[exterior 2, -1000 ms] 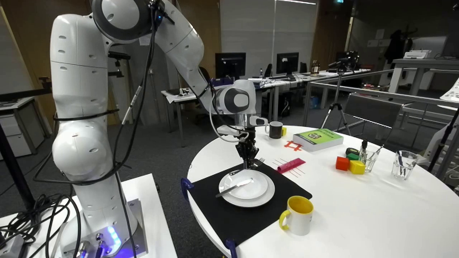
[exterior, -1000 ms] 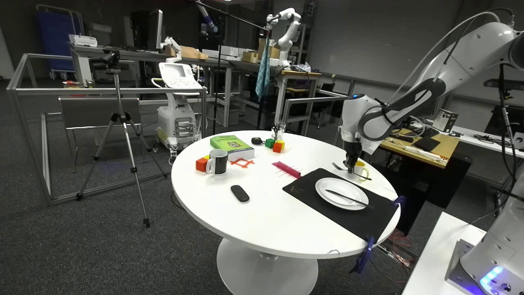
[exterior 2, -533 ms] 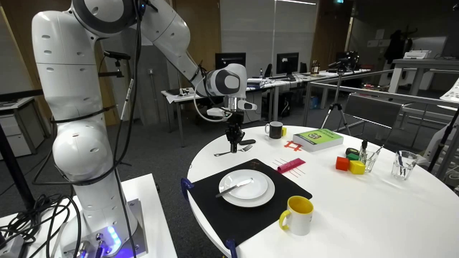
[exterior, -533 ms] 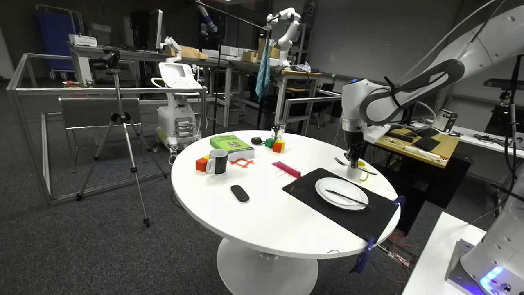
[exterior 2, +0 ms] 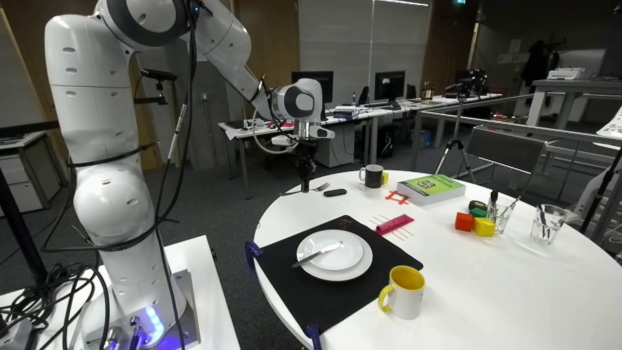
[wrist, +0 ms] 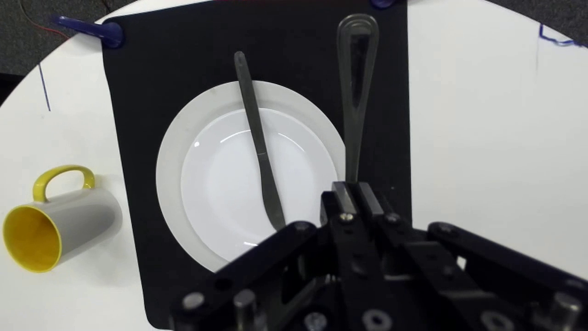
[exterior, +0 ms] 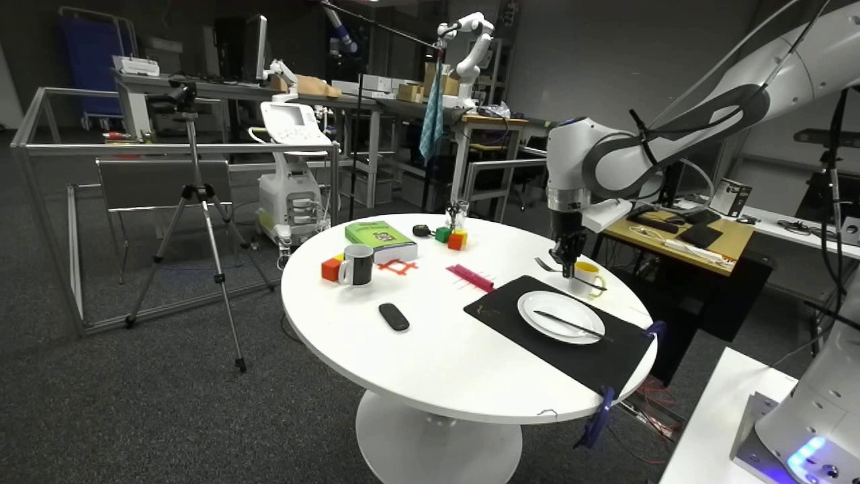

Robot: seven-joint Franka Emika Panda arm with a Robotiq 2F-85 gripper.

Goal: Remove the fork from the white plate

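Dark grey carpet (exterior: 175, 417) spreads through the room around a round white desk (exterior 2: 461, 291). In an exterior view with the arm's base at the left, a white mug (exterior 2: 409, 301) with a yellow inside and handle stands nearest, upright and just beside a black mat (exterior 2: 296, 291). 2 blue clamps (exterior 2: 314, 335) sit at the mat's corners along the desk's edge. On the mat, a white plate (exterior 2: 346, 256) lies on a larger plate (exterior 2: 335, 276), and a knife (exterior 2: 313, 256) rests across them, its handle to the left. Just past the mat's right side is a pink strip (exterior 2: 394, 223); farther right, a red block (exterior 2: 463, 221), a yellow block (exterior 2: 484, 227) and a green block (exterior 2: 478, 213) cluster near a glass (exterior 2: 501, 218).

Beyond the mat, the white arm (exterior 2: 221, 48) reaches in from the left. Its fingers (wrist: 343, 198) are narrow, pinching the fork (wrist: 354, 110), which is off both plates and held above the desk. In both exterior views its tines show on 1 side of the fingers and its handle on the opposite side.

Farther still are a black oblong object (exterior 2: 335, 192), a thick green book (exterior 2: 431, 189) and a black mug (exterior 2: 373, 176). A tripod (exterior 2: 456, 144) and 2 monitors (exterior 2: 389, 86) stand in the background.
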